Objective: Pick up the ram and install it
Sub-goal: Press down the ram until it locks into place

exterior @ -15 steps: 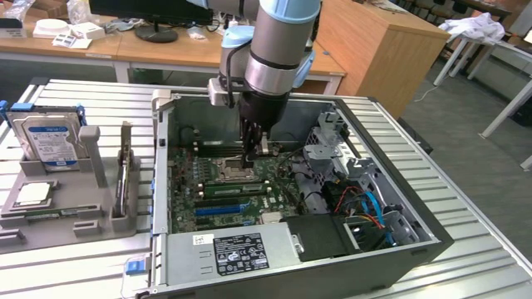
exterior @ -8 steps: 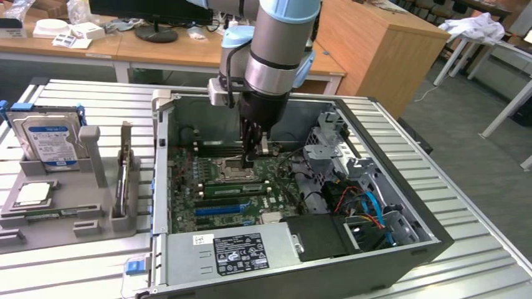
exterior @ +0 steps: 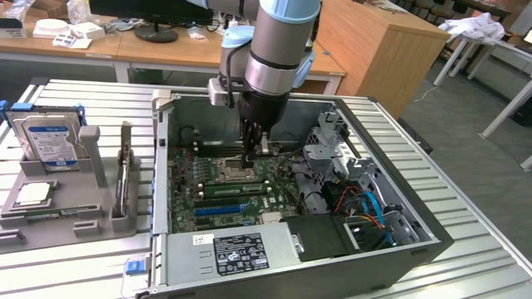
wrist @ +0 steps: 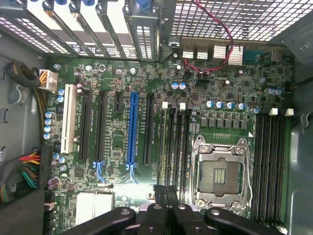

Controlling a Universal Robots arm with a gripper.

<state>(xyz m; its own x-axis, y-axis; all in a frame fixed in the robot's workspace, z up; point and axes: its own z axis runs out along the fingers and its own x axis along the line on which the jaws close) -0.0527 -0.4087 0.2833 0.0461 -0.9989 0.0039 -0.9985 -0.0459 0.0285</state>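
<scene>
My gripper [exterior: 251, 163] hangs inside the open computer case [exterior: 162, 187], low over the motherboard [exterior: 249, 205] beside the empty processor socket [wrist: 222, 171]. In the wrist view the gripper [wrist: 166, 192] is shut, its dark fingers pressed together over the memory slots [wrist: 173, 132], with nothing visible between them. A long thin board that looks like the ram [exterior: 124, 168] lies flat in the grey holder [exterior: 96, 212] at the exterior view's left, well apart from the gripper.
The grey holder also carries a blue-labelled hard drive [exterior: 50, 140] and a square silver processor chip [exterior: 32, 194]. Drive cages and cables [exterior: 365, 199] fill the case's right side, the power supply [exterior: 237, 252] its near end. Expansion slots [wrist: 131, 127] lie beside the memory slots.
</scene>
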